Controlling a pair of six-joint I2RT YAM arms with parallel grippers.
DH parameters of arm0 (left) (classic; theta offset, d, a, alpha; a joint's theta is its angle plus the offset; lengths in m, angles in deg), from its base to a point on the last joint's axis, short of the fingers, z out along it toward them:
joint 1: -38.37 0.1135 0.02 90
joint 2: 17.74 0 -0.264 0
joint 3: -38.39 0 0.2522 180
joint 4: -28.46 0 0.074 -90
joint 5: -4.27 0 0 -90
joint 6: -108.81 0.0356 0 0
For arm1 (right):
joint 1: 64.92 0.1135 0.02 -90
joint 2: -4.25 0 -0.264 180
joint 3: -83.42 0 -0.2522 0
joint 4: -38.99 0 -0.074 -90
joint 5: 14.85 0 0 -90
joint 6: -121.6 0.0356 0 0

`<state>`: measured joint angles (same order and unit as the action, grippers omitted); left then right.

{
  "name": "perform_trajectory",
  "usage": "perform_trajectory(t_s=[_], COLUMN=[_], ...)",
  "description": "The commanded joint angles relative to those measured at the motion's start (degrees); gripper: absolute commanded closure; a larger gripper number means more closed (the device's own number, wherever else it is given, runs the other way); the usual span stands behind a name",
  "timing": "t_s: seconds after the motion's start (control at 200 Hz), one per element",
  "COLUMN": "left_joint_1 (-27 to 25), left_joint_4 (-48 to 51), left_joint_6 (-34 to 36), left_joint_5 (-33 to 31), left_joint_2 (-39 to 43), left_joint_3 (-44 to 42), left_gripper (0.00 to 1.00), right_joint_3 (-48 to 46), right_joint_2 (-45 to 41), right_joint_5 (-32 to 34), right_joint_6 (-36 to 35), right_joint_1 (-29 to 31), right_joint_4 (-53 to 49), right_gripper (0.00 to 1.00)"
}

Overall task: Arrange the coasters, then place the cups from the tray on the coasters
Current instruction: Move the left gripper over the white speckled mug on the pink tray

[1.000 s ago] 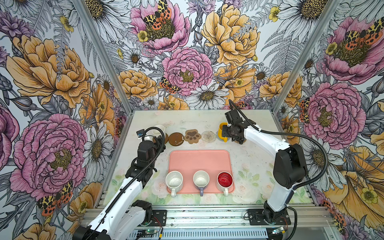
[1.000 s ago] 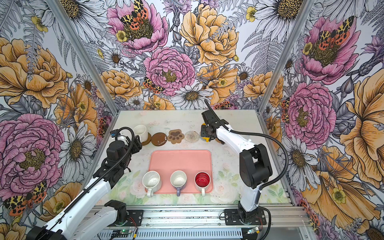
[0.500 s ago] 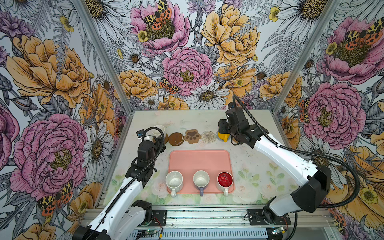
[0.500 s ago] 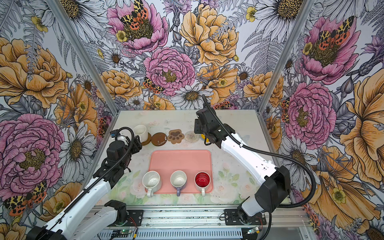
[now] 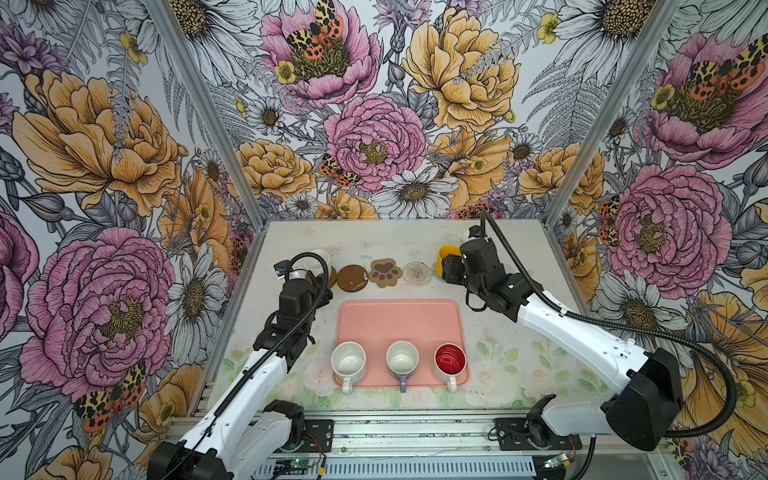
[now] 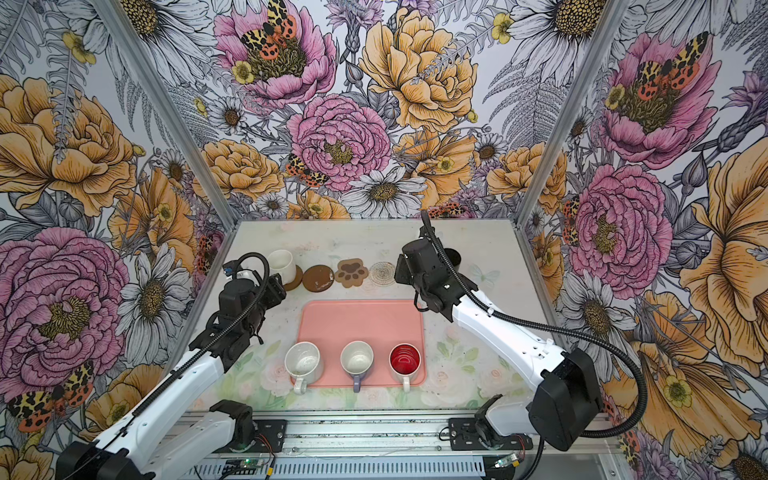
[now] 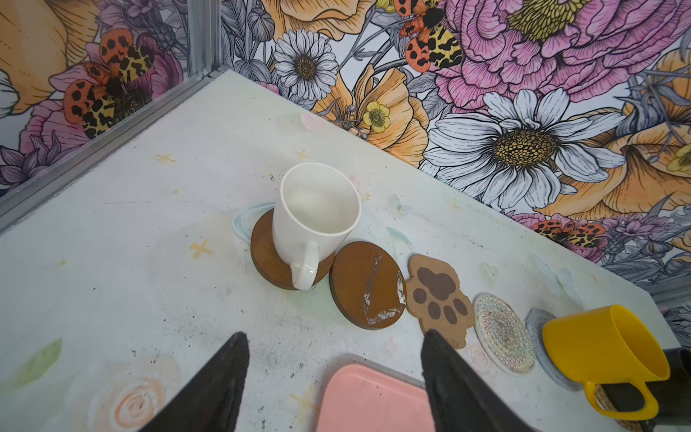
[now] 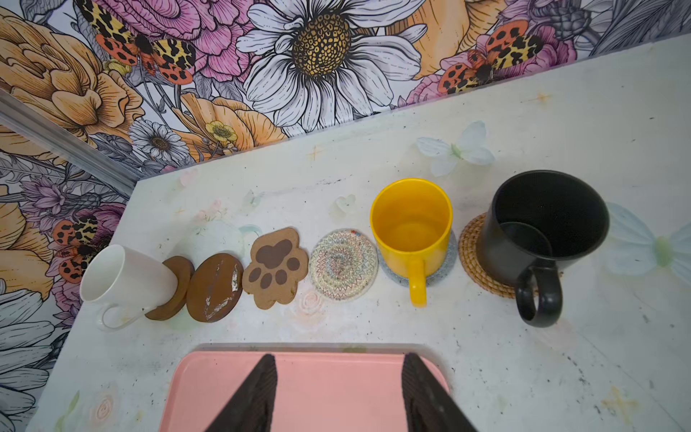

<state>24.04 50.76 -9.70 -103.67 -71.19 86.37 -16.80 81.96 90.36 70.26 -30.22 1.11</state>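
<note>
Six coasters line the back of the table. A white cup (image 7: 314, 220) stands on a dark brown disc (image 7: 267, 254). The second brown disc (image 8: 215, 288), the paw coaster (image 8: 275, 267) and the patterned disc (image 8: 343, 264) are bare. A yellow cup (image 8: 411, 224) sits on the pale disc (image 8: 437, 276), a black cup (image 8: 542, 228) on the rattan disc (image 8: 473, 254). The pink tray (image 5: 399, 324) holds a speckled white cup (image 5: 348, 361), a lavender cup (image 5: 402, 358) and a red-lined cup (image 5: 450, 359). My left gripper (image 7: 334, 333) hangs open near the tray's far left corner. My right gripper (image 8: 339, 357) is open and empty over the tray's far edge.
Flowered walls with metal corner posts close the table at the back and both sides. The three cups on the tray stand along its near edge, handles toward the front rail. The right arm stretches across the table to the right of the tray.
My right gripper has drawn back from the yellow cup, which stays on its coaster, to the tray's far edge, its jaws a little wider. The left arm has not moved.
</note>
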Motion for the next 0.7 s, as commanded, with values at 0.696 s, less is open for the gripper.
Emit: perform_trajectory(t_s=[0.696], left_joint_1=[-4.86], left_joint_4=[11.76], left_joint_6=[-1.11], left_joint_5=[-2.02], left_joint_2=[4.26], left_joint_3=[8.62], left_gripper=[0.26], right_joint_3=[-3.52], right_joint_2=[1.84], right_joint_5=[-3.33], right_joint_6=[0.90], right_joint_1=[-2.08], right_joint_4=[6.10], right_gripper=[0.44])
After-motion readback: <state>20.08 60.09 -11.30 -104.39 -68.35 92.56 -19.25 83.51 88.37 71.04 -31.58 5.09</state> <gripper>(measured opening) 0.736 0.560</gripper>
